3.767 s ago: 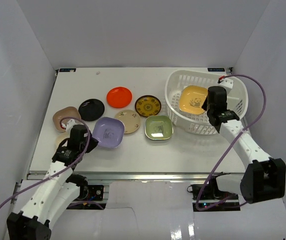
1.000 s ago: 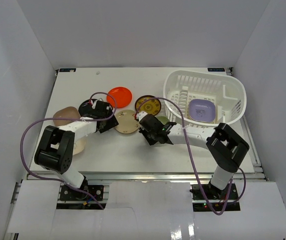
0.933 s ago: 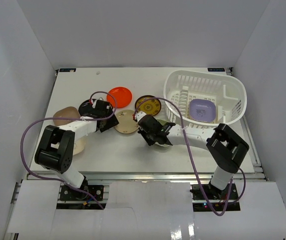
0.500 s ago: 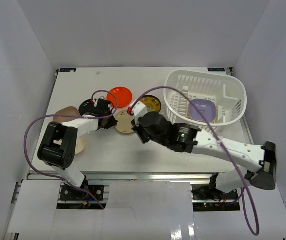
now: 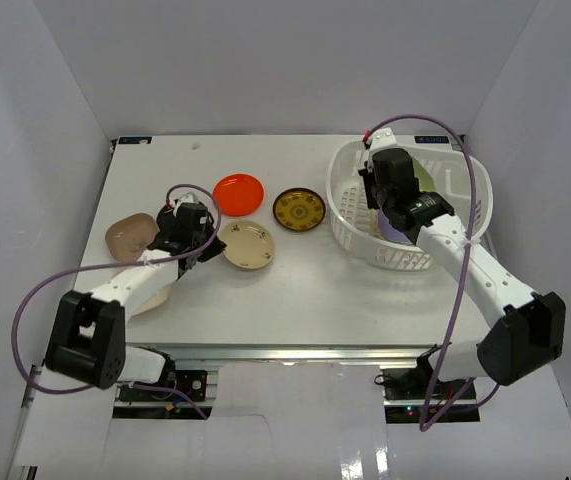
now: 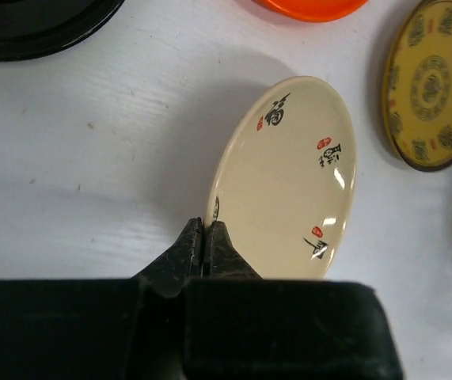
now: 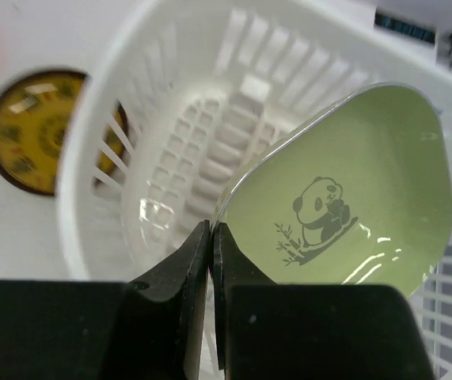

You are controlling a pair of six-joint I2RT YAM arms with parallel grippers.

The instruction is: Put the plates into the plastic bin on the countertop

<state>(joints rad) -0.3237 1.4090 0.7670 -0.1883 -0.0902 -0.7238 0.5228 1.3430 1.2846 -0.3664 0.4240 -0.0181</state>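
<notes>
My right gripper [image 5: 393,205] is shut on the rim of the pale green panda plate [image 7: 344,206] and holds it tilted above the white plastic bin [image 5: 405,257], whose slotted base [image 7: 210,119] lies below. A lavender plate [image 5: 389,226] lies in the bin, mostly hidden by the arm. My left gripper [image 6: 204,231] is shut on the near rim of the beige plate [image 6: 289,178], which tilts up off the countertop [image 5: 295,290]. The orange-red plate [image 5: 238,193], patterned plate [image 5: 298,210] and tan plate [image 5: 130,235] lie on the countertop. The black plate [image 6: 36,24] lies beside my left gripper.
Another pale plate [image 5: 153,296] shows partly under my left arm. White walls enclose the countertop on three sides. The bin stands at the right rear, with the patterned plate [image 7: 32,131] just to its left.
My right arm has carried the green plate from the middle of the countertop up over the bin. My left gripper has closed on the beige plate's rim and tipped it up.
</notes>
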